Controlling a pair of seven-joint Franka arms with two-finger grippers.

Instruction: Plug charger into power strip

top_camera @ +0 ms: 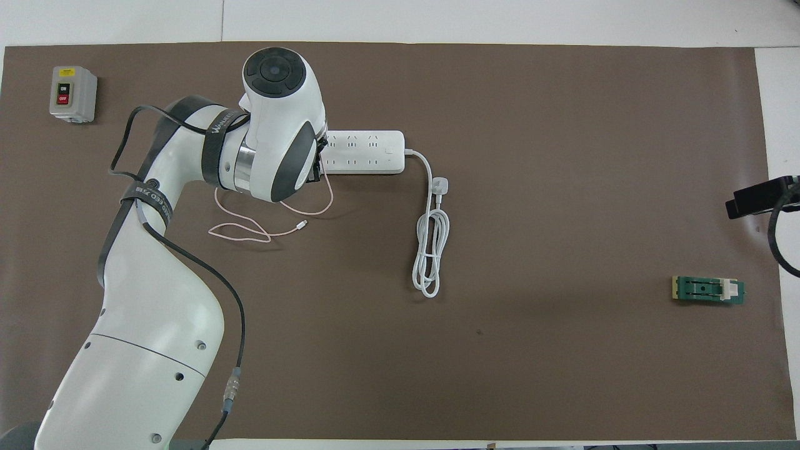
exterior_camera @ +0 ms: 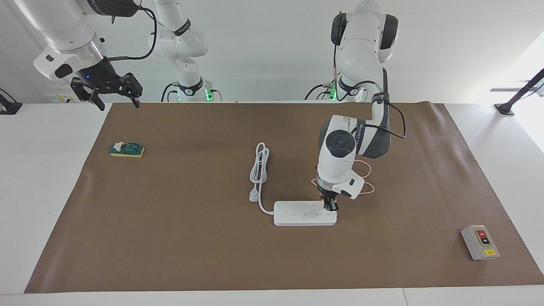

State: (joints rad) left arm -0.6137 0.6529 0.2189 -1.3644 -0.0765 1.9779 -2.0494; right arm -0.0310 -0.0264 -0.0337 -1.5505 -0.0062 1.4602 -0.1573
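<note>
1. Near the robots' end: the right gripper (exterior_camera: 114, 94) waits up in the air over the table edge at the right arm's end, fingers spread wide, holding nothing. Leave it parked.
2. Green block with a white clip on a yellow base (exterior_camera: 126, 149) sits toward the right arm's end, well apart from the work. Ignore it.
3. Thin pink cable (top_camera: 262, 228) of the charger loops on the brown mat (exterior_camera: 191, 255), nearer to the robots than the strip. Keep it slack so it doesn't tug the plug sideways.
4. The left gripper (exterior_camera: 331, 206) is down on the long flat white power strip (exterior_camera: 304, 213), at its end toward the left arm. Fingers partly closed; the small pale-pink cube charger itself is hidden by the wrist, so you cannot confirm the grip. Judged: it's pinching the charger over the end socket in the row nearer to the robots.
5. To do this step well: push straight down, prongs square to the slots, no twist. The strip isn't held, so a slanted push would likely skid it. Release only once seated flush.
6. The strip's thick white cord (top_camera: 428, 250) lies coiled nearer to the robots, clear of your path.
7. Farthest: grey switch box (top_camera: 73, 94), toward the left arm's end. Readable: "ON" on its black button, "OFF" on the red. The yellow label is illegible. The arm strap's lettering is not readable.
</note>
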